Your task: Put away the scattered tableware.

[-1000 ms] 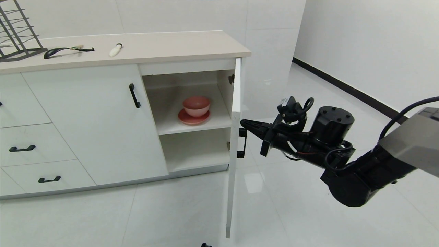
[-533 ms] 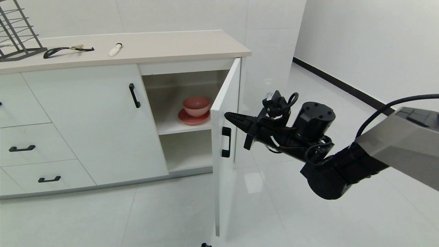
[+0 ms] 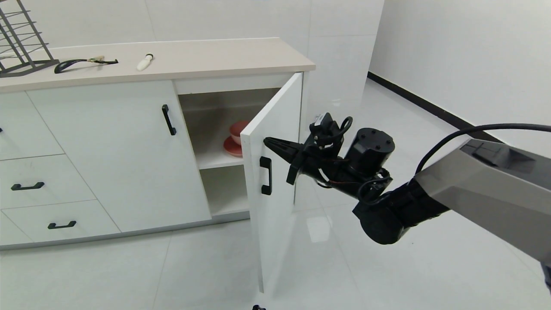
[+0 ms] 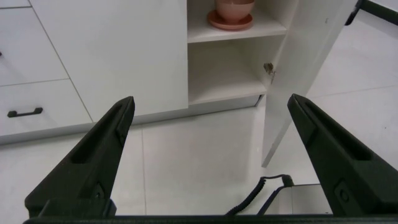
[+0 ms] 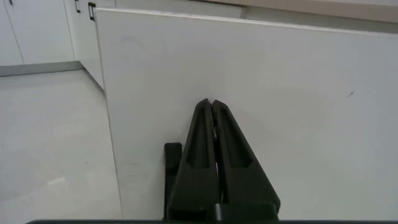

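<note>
Right gripper (image 3: 267, 142), its two black fingers closed flat together with nothing between them, with the tips against the outer face of the white hinged cabinet door (image 3: 277, 116), just above the door's black bar handle (image 3: 266, 175). The door stood partly open, hinged at the cabinet's right end. Behind it, on the upper shelf, a pink bowl (image 4: 235, 6) sat on a pink round plate (image 4: 230, 22); from the head view the door's free edge hid part of both. Left gripper (image 4: 211, 124) hung low over the white tiled floor before the cabinet, fingers spread wide and empty. On the beige countertop (image 3: 215, 56) lay a black curved-handled utensil (image 3: 82, 63) and a short white utensil (image 3: 145, 62), near a black wire rack (image 3: 19, 43).
</note>
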{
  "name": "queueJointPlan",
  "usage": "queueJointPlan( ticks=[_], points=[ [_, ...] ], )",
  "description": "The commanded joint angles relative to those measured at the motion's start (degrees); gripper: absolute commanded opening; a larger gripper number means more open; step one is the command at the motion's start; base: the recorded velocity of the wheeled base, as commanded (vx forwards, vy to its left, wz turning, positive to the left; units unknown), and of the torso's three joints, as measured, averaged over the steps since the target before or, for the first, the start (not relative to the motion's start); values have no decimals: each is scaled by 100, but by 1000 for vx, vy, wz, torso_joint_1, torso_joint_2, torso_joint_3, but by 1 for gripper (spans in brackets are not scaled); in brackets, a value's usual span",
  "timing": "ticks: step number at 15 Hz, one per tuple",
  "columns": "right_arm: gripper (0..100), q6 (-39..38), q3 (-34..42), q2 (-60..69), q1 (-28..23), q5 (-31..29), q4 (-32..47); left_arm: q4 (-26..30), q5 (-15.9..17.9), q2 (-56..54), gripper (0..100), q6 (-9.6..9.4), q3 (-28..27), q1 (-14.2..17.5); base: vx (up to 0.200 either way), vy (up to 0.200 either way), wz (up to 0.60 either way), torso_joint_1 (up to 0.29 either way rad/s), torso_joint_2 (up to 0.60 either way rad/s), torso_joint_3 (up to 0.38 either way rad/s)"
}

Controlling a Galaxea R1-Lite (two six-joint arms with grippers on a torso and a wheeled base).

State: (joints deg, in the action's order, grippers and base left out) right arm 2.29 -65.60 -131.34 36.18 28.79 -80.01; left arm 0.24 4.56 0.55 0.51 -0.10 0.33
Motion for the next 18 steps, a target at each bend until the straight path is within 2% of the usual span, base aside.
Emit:
queueJointPlan(
  ticks=[1,9,12,18],
  points=[
    [0,-18,-348,-278,126,-5,-120,2,1,-11,100,2,1,2,0,0,0,0,0,0],
    [0,-361,-1482,-1095,469,-14,-419,2,1,-11,100,2,1,2,0,0,0,0,0,0],
    [0,-739,-2071,-1368,645,-401,-771,11,1,-11,100,2,1,2,0,0,0,0,0,0],
    [0,-800,-2282,-1157,618,-471,-903,2,1,-11,100,2,1,2,0,0,0,0,0,0]
  ],
)
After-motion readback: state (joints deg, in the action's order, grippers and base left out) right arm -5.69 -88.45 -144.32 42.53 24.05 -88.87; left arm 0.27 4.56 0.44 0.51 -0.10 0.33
